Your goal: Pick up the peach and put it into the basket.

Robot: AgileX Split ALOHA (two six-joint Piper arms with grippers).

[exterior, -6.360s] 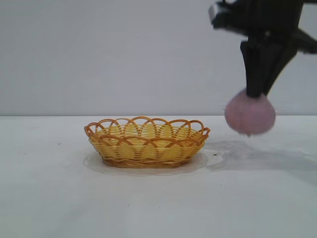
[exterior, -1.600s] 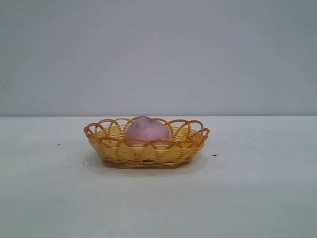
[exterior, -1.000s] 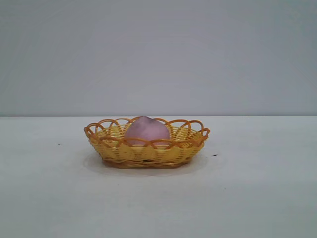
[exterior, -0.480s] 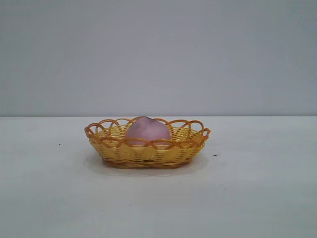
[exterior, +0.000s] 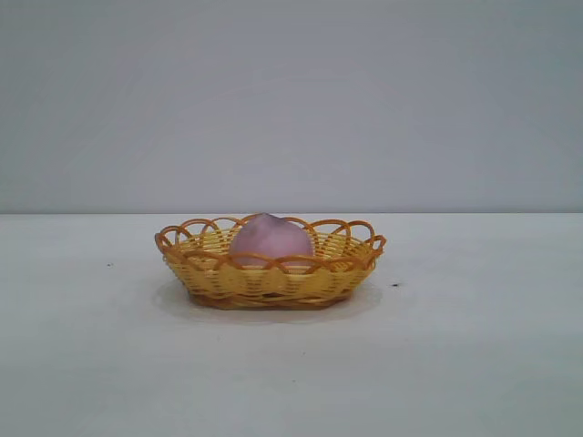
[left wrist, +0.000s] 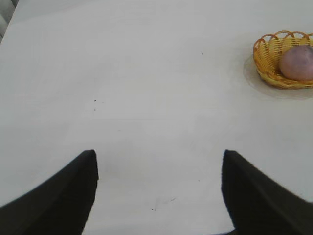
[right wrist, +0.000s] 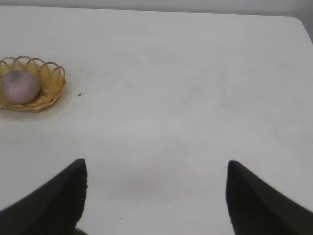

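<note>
Since the earlier carry, the peach [exterior: 270, 239] now sits inside the basket [exterior: 351, 266] untouched, placement judged complete, with the left gripper [left wrist: 159, 191] and right gripper [right wrist: 155, 196] both withdrawn well apart, jaws spread wide, empty.

The shallow oval yellow-orange woven wicker basket [exterior: 271, 271] is made of thin strands with a slight plastic-like sheen, its looped rim a darker orange. The rounded dusty pink-purple peach [exterior: 270, 239] has a matte, smooth skin (no gloss anywhere on it). The white table [exterior: 474, 346] looks smooth and matte, with a few tiny dark specks. Both wrist views show dull black, matte gripper fingers [left wrist: 63, 196].
</note>
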